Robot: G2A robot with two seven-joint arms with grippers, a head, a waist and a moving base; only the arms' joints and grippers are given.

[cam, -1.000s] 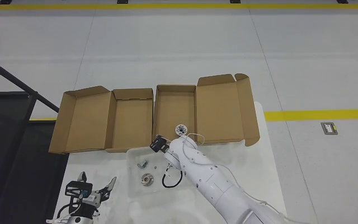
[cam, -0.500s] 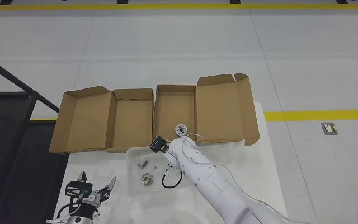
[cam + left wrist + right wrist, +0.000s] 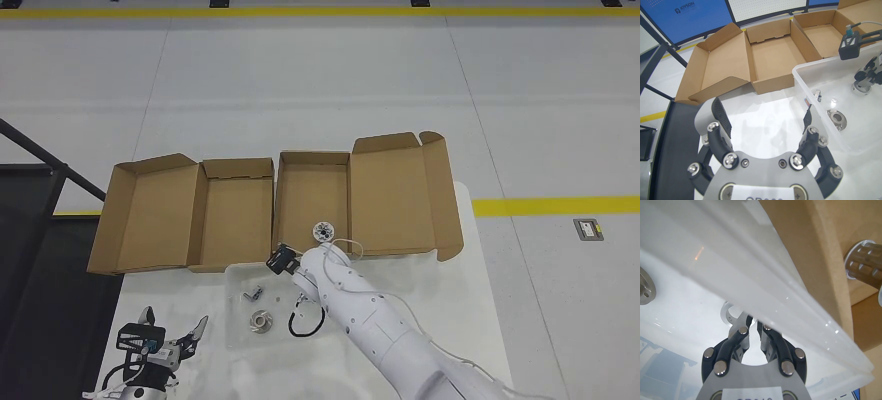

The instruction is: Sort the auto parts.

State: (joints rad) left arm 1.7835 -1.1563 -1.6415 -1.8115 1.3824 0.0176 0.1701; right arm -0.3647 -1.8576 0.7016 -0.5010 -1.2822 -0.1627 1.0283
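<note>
A clear plastic bin (image 3: 235, 300) holds a steel flange (image 3: 261, 321) and a small metal bracket (image 3: 252, 293). My right gripper (image 3: 753, 321) is at the bin, shut with nothing in it, above a silver ring-shaped part (image 3: 728, 315). The left wrist view shows that part (image 3: 861, 87) as a short silver cylinder under the right gripper (image 3: 866, 79), near the flange (image 3: 836, 119). My left gripper (image 3: 762, 106) is open with nothing in it, over the table beside the bin's wall (image 3: 806, 94). In the top view it (image 3: 175, 322) is at the near left corner.
Two open cardboard boxes stand behind the bin. The left box (image 3: 235, 215) is bare inside. The right box (image 3: 312, 195) holds a roller bearing part (image 3: 323, 231), also seen as (image 3: 863, 262). A black frame (image 3: 40, 160) borders the table's left side.
The right arm has shifted very slightly at the bin. The left gripper has kept still.
</note>
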